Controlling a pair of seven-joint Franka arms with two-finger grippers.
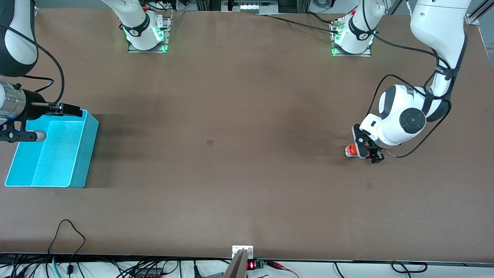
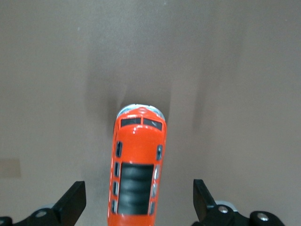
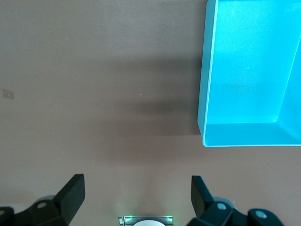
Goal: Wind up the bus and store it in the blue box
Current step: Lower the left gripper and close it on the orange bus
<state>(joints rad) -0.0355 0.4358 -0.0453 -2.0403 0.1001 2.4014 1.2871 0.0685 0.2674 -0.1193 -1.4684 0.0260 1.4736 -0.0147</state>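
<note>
**Bus bracketed by spread fingers, grasp not yet closed**

The bus (image 2: 137, 169) is seen standing on the table (image 1: 239, 116) at the left arm's end, well apart from the blue box (image 1: 54, 154), which sits at the right arm's end. In the left wrist view the orange-red body is framed between the two dark fingers (image 2: 73, 202) of the left gripper (image 1: 366, 152), with a clear gap on each side; nothing is clasped, the jaws being spread wide and low over the toy.

For the grasp to be done well, the bus should be centred between the fingers, since it appears to lie slightly nearer one of them. The pads should be closed on the long flat sides rather than the rounded roof, so that the toy is not squeezed upward or rolled on its wheels. A firm hold is judged necessary for the winding that is to come.

The right gripper (image 3: 136, 200) is held, released and empty, over the table just beside the box's wall; that arm is waiting.

Counted: one bus, one box, two arms, two grippers. The box is seen to be empty.
</note>
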